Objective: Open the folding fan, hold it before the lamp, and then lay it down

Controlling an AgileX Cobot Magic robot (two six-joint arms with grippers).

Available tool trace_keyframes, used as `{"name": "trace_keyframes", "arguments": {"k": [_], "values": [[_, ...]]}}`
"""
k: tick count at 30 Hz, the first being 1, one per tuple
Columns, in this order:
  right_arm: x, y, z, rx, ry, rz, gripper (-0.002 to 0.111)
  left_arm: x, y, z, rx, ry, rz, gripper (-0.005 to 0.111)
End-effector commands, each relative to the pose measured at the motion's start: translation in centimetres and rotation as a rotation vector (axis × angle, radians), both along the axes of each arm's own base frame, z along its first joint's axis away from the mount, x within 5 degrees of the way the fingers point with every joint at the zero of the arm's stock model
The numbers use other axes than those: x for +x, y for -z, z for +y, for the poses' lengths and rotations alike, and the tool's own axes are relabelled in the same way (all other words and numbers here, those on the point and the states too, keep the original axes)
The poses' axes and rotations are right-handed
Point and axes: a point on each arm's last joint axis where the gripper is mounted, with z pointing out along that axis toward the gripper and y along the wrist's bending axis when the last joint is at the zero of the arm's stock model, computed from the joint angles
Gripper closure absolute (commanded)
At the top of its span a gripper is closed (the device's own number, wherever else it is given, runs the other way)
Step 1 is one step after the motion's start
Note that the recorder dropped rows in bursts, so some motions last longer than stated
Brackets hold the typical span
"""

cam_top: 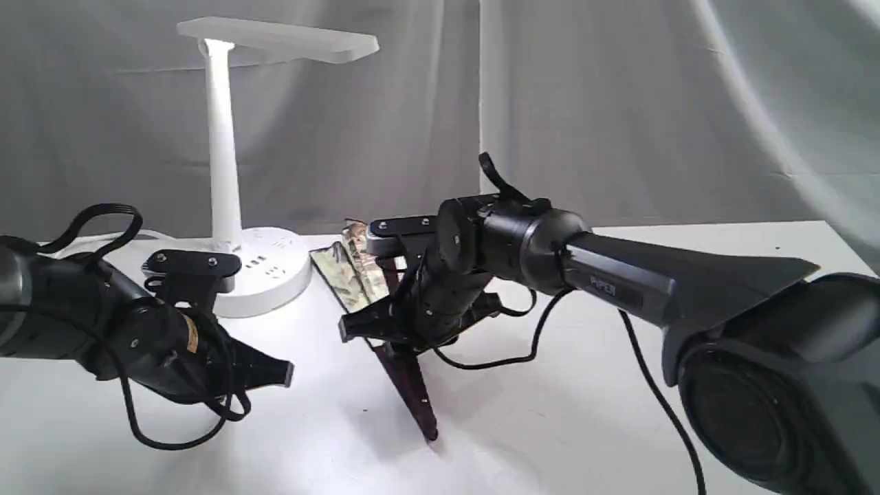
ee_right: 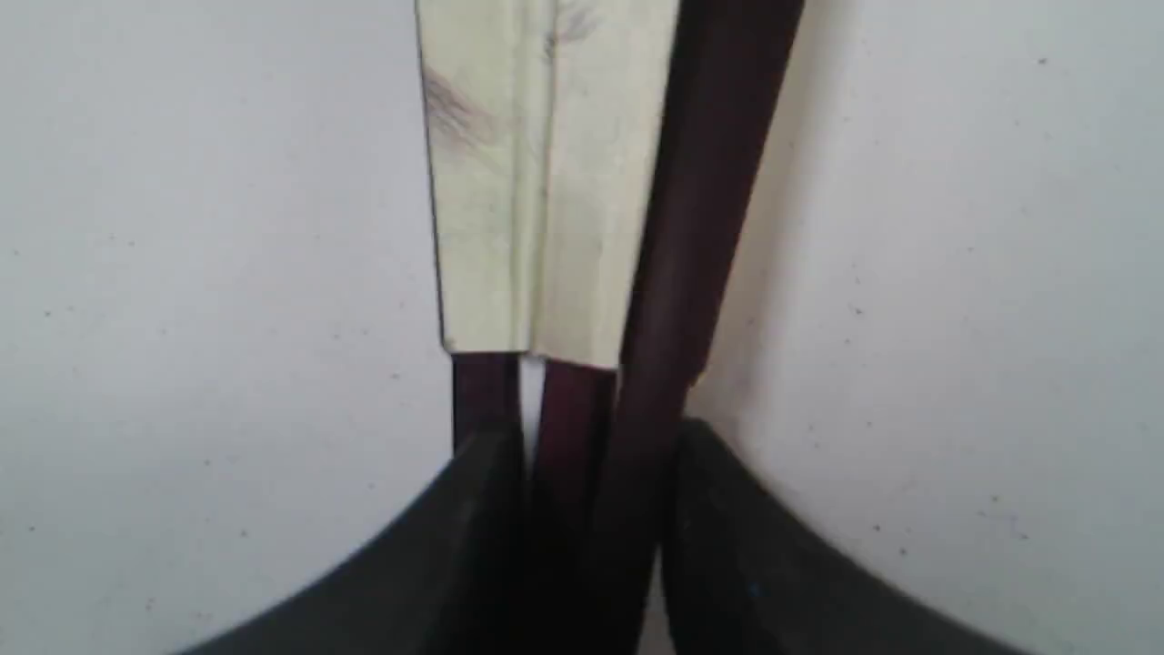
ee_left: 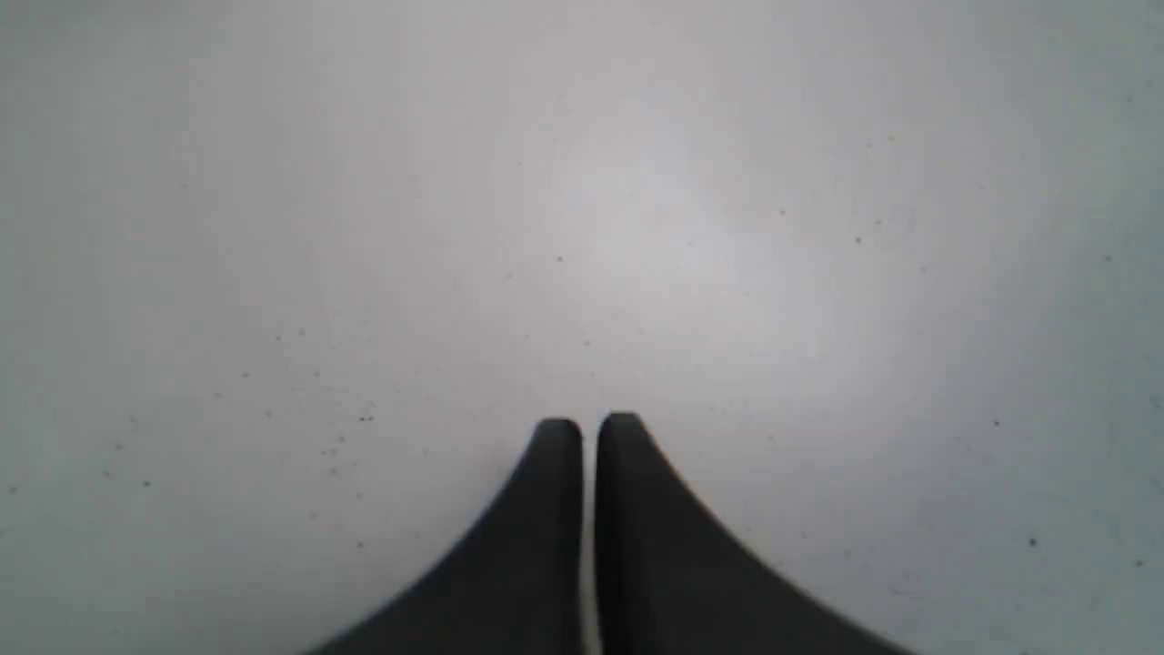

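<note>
The folding fan (cam_top: pixel 410 379) points its maroon rib end toward the table's front, and its painted leaf (cam_top: pixel 349 273) reaches back toward the lamp base. It is only slightly spread, with a couple of cream folds (ee_right: pixel 536 182) showing. My right gripper (cam_top: pixel 405 326) is closing on the ribs (ee_right: pixel 582 428) just below the leaf. The white lamp (cam_top: pixel 223 151) stands at the back left, its bar head above. My left gripper (cam_top: pixel 285 375) hovers left of the fan, shut on nothing (ee_left: pixel 589 423), over bare table.
The lamp's round base (cam_top: pixel 271 271) sits just left of the fan's leaf end, with its white cord (cam_top: pixel 161 237) running off to the left. A grey curtain (cam_top: pixel 619 103) hangs behind the white table (cam_top: pixel 550 426). Black cables dangle from both wrists.
</note>
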Motion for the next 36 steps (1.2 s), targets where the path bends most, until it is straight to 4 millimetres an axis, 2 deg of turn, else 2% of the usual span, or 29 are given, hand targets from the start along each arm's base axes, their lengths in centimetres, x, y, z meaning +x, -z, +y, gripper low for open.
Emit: {"name": "trace_keyframes", "arguments": {"k": [1,5,12,16,20,27,30,36], "values": [[-0.1,-2.2,-0.3,-0.009,-0.021,-0.023,0.108,0.0,0.0,0.1,0.000,0.001,-0.003,0.107],[0.0,-4.2,-1.3,-0.011,-0.011,-0.016,0.108,0.0,0.0,0.1,0.000,0.001,-0.003,0.107],[0.0,-6.2,-3.4,-0.028,0.005,0.039,0.108,0.1,-0.1,-0.1,-0.041,-0.024,-0.017,0.107],[-0.1,-7.4,-4.2,0.035,-0.011,0.088,0.108,0.3,-0.1,-0.4,-0.112,-0.079,-0.030,0.107],[-0.1,-9.5,-4.9,0.147,-0.026,0.101,0.108,0.4,0.8,-0.6,-0.158,-0.119,-0.025,0.107],[-0.6,-11.7,-5.9,0.112,-0.054,0.074,0.108,0.4,2.2,-0.7,-0.182,-0.152,0.001,0.107],[-0.7,-12.4,-6.1,0.099,-0.056,0.059,0.108,0.3,1.6,-0.7,-0.147,-0.100,-0.004,0.107],[-0.7,-13.2,-6.8,0.066,-0.059,0.030,0.108,0.2,-0.4,-0.6,-0.155,-0.105,-0.030,0.107]]}}
